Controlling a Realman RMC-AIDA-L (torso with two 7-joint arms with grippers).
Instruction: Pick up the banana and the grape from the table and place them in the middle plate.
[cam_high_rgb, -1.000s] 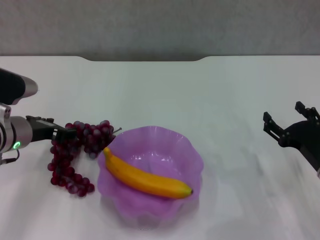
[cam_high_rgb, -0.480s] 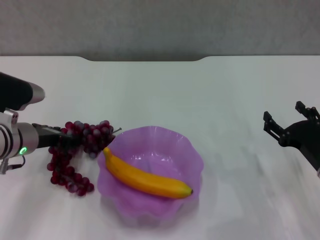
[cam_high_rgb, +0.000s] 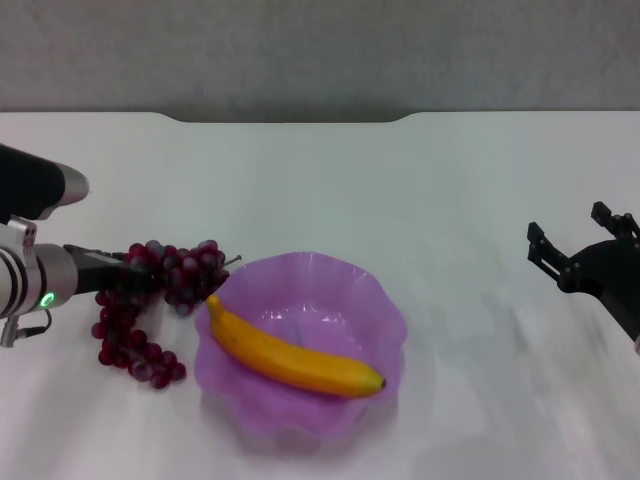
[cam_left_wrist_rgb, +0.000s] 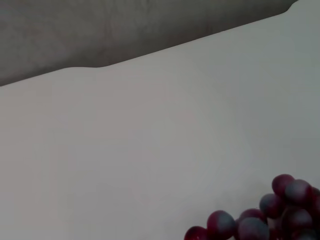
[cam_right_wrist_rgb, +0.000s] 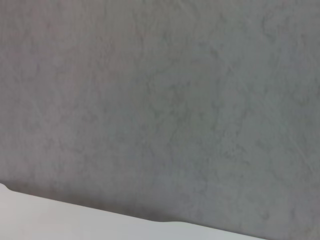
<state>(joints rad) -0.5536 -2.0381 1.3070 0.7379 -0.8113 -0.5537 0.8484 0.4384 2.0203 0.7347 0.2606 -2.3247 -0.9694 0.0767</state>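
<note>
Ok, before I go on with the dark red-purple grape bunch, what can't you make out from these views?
- Left gripper fingertips: in the head view they sink into the dark red-purple grape bunch, so any grip is unreadable.
- Left wrist view: only a few grapes at the frame edge, no fingers.
- Right wrist view: only wall and a strip of white table.
- Yellow banana hides part of the floor of the translucent purple scalloped plate.

A staged test or lab setting is suggested rather than a lived-in room. A broad, plain white desk (cam_high_rgb: 420, 190) with a dark grey notched far edge is seen, backed by a bare, mottled grey wall (cam_right_wrist_rgb: 160, 100). Only a purple plastic plate (cam_high_rgb: 385, 310) with a banana (cam_high_rgb: 290, 358) and a grape bunch (cam_high_rgb: 150, 300) are laid out
</note>
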